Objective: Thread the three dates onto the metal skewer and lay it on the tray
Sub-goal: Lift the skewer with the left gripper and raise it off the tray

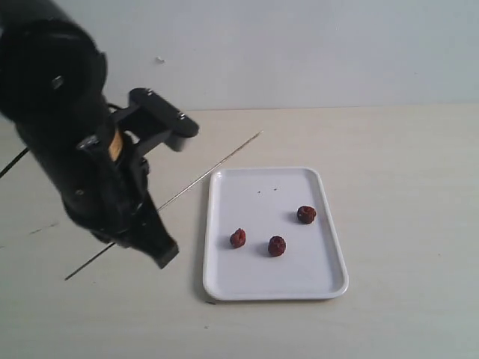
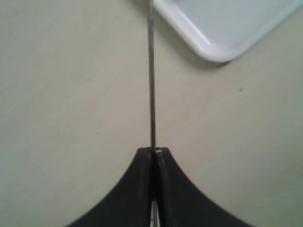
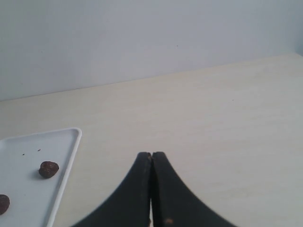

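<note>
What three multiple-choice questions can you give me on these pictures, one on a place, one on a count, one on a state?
1. Where do the dates lie?
A. on the tray
B. in a bowl
C. in a cup

2. How many dates are there?
A. two
B. three
C. four

3. What is the left gripper doing?
A. it is shut on the skewer
B. it is open above the tray
C. it is shut on a date

Answers:
1. A, as every date sits inside the tray's rim in the exterior view.
2. B, as three dark fruits show on the white surface.
3. A, as the left wrist view shows the jaws closed with the thin rod coming out between them.
</note>
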{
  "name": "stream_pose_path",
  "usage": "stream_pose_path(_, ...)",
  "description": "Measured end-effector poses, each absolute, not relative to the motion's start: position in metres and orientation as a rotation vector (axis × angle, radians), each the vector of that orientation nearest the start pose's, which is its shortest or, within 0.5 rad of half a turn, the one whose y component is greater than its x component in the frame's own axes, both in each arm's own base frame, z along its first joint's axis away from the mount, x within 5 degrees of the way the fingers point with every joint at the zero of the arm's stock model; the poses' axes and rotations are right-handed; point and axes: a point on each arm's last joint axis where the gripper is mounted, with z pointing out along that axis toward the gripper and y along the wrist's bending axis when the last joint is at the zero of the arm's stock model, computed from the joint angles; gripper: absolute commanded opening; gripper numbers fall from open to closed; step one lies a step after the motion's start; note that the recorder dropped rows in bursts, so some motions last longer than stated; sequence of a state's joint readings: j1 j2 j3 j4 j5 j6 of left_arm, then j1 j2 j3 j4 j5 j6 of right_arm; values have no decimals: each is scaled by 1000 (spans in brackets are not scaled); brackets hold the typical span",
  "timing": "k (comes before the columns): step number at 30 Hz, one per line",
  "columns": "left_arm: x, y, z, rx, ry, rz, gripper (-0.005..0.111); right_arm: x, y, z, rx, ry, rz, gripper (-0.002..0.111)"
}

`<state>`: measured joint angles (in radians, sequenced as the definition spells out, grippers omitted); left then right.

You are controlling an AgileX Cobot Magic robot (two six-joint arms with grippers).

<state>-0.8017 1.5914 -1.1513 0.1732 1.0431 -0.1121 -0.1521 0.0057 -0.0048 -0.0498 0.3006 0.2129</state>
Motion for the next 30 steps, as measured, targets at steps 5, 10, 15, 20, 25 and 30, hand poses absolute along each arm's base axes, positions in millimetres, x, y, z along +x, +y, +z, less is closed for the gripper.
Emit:
stream_pose_path(5, 215, -166, 229, 964, 2740, 70, 0, 54, -10, 187, 293, 1761, -4, 0)
stream_pose_path(10, 211, -150, 217, 898, 2761, 42, 0, 54, -10, 187, 293, 1761, -4, 0)
stream_pose_path(15, 210, -150, 213, 891, 2761, 25, 0, 54, -10, 187, 293, 1761, -4, 0)
stream_pose_path(20, 211, -151, 213, 886, 2739, 10, 0, 54, -10, 187, 293, 1761, -4, 0)
stream_pose_path(25, 218, -158, 216, 934, 2614, -41, 0, 54, -10, 187, 293, 1761, -4, 0)
stream_pose_path(30, 226, -164, 227, 1126, 2455, -22, 0, 54, -10, 187, 293, 1761, -4, 0)
